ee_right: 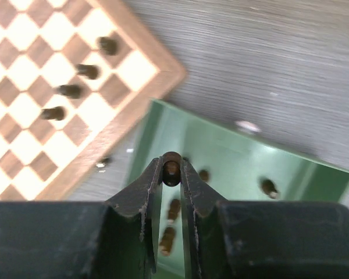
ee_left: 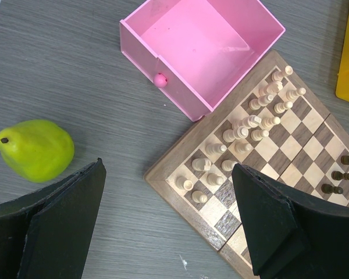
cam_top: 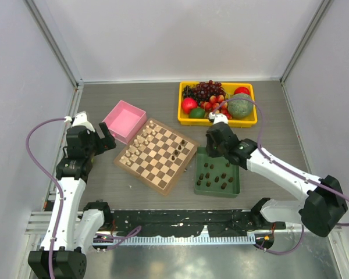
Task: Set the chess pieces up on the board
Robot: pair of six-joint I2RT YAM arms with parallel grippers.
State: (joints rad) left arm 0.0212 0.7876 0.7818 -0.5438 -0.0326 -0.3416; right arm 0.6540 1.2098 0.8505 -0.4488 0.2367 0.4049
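Observation:
The board [cam_top: 157,170] lies tilted at mid-table, cream pieces along its left side. A few dark chess pieces [cam_top: 178,149] stand near its right corner, seen as a row [ee_right: 70,90] in the right wrist view. More dark pieces [cam_top: 213,175] lie in the green tray [cam_top: 218,193]. Over the tray's far-left part, my right gripper [ee_right: 171,165] is shut on one dark chess piece [ee_right: 171,171]. My left gripper [ee_left: 168,168] hangs open above the board's left corner [ee_left: 180,195] and the table, holding nothing.
A pink box [cam_top: 125,120] sits just behind the board's left edge. A yellow bin [cam_top: 218,120] of fruit stands at the back right. A green pear [ee_left: 36,149] lies on the table left of the board. The board's small metal clasp shows between board and tray.

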